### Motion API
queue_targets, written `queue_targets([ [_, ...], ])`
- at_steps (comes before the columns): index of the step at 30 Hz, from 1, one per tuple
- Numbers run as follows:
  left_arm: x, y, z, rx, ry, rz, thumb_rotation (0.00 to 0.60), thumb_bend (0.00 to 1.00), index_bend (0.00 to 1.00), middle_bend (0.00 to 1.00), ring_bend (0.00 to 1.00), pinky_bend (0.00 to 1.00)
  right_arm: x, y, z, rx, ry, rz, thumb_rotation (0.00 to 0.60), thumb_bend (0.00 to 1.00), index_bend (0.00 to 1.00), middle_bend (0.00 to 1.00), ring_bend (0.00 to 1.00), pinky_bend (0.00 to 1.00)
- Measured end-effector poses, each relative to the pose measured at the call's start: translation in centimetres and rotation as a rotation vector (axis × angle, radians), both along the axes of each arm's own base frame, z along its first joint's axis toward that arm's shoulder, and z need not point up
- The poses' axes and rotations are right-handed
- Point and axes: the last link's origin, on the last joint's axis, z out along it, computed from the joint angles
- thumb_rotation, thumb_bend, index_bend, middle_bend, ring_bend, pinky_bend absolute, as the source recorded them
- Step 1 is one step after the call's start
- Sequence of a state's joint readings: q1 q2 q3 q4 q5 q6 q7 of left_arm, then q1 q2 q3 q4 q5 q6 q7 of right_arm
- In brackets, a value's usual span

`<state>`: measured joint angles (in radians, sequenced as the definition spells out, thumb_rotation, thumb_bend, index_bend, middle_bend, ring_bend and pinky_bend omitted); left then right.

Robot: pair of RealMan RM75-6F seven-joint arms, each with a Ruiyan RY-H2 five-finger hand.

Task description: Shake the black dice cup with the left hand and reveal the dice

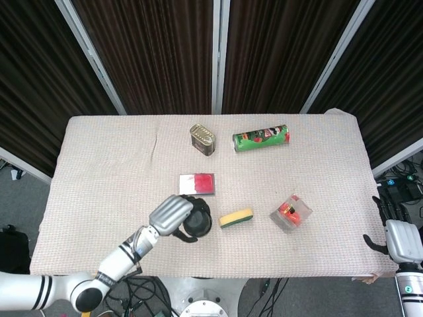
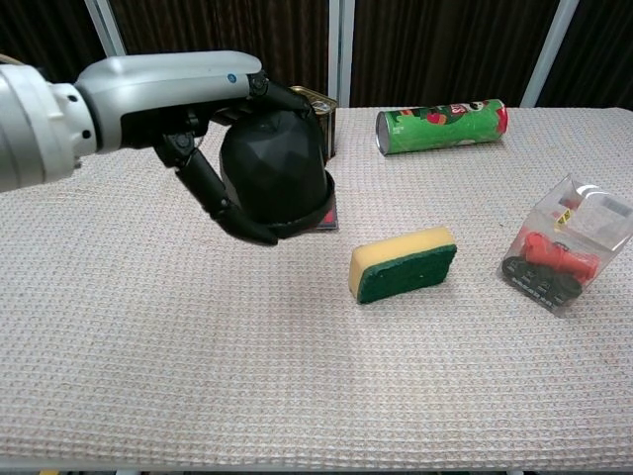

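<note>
While the left hand [image 2: 213, 109] wraps its fingers [image 2: 213, 193] around the black dice cup [image 2: 275, 168], the cup hangs mouth-down above the cloth-covered table [image 2: 198, 346], clear of the surface in the chest view. Head view puts the same hand [image 1: 170, 213] and cup [image 1: 197, 221] near the table's front-middle. Thumb or finger curls under the cup's rim on the near side; the other fingers wrap its far side.

Just behind the cup, partly hidden by it in the chest view, lies the red tray in a metal frame [image 1: 197, 183]; only its right edge peeks out there. Behind the hand stands a small rectangular tin can [image 1: 202, 139], its top corner showing past the cup from the chest camera. To the hand's right, just beside the cup, sits a yellow-and-green sponge [image 2: 403, 263]. Further right from the hand is a clear plastic package with a red toy inside [image 2: 566, 247], tilted. Far behind and right of the hand lies a green Pringles tube [image 2: 441, 126] on its side.

No dice visible anywhere; cup's underside not shown.

Right hand [image 1: 400, 239] sits off the table's right front corner, well apart from everything, seen only in head view. It holds nothing; fingers [image 1: 381, 208] point away from the camera, seem loosely extended, so reads as open.
</note>
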<state>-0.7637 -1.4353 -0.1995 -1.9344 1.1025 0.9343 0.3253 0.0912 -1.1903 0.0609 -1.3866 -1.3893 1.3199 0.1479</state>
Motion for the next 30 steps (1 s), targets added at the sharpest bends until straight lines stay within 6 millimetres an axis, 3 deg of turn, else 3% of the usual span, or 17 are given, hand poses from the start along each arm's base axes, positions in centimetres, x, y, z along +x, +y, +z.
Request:
queue_targets([
  [6,-5.6,8.7,0.4,0.313,0.204,0.108,0.6,0.24,0.58,0.62,0.39,0.36,-0.4,0.0,-0.3,0.016,-0.001,-0.009,0.6,0.15,0.0,0.0,0.0,0.0],
  [9,-7.8,11.6,1.8,0.433,0.274,0.157,0.6,0.24,0.58,0.62,0.39,0.36,-0.2,0.0,-0.4,0.017,-0.001,-0.002,0.6,0.15,0.0,0.0,0.0,0.0],
  [11,-8.4,12.3,2.3,0.468,0.289,0.175,0.6,0.24,0.59,0.62,0.39,0.36,-0.2,0.0,-0.4,0.016,-0.001,0.001,0.6,0.15,0.0,0.0,0.0,0.0],
  [16,-7.3,11.2,1.7,0.414,0.234,0.178,0.6,0.24,0.6,0.62,0.39,0.35,-0.3,0.0,-0.5,0.021,0.001,-0.004,0.6,0.15,0.0,0.0,0.0,0.0],
  [24,-2.4,5.1,0.6,0.208,0.064,-0.004,0.6,0.24,0.6,0.62,0.39,0.31,-0.2,0.0,-0.5,0.021,0.001,-0.001,0.6,0.15,0.0,0.0,0.0,0.0],
  [26,-2.5,4.7,0.7,0.21,0.059,-0.043,0.6,0.24,0.6,0.62,0.39,0.31,-0.3,0.0,-0.4,0.019,-0.001,-0.003,0.6,0.15,0.0,0.0,0.0,0.0],
  [30,-4.6,4.8,1.0,0.213,0.067,-0.028,0.6,0.24,0.6,0.62,0.39,0.31,-0.3,0.0,-0.4,0.018,-0.002,-0.005,0.6,0.15,0.0,0.0,0.0,0.0],
])
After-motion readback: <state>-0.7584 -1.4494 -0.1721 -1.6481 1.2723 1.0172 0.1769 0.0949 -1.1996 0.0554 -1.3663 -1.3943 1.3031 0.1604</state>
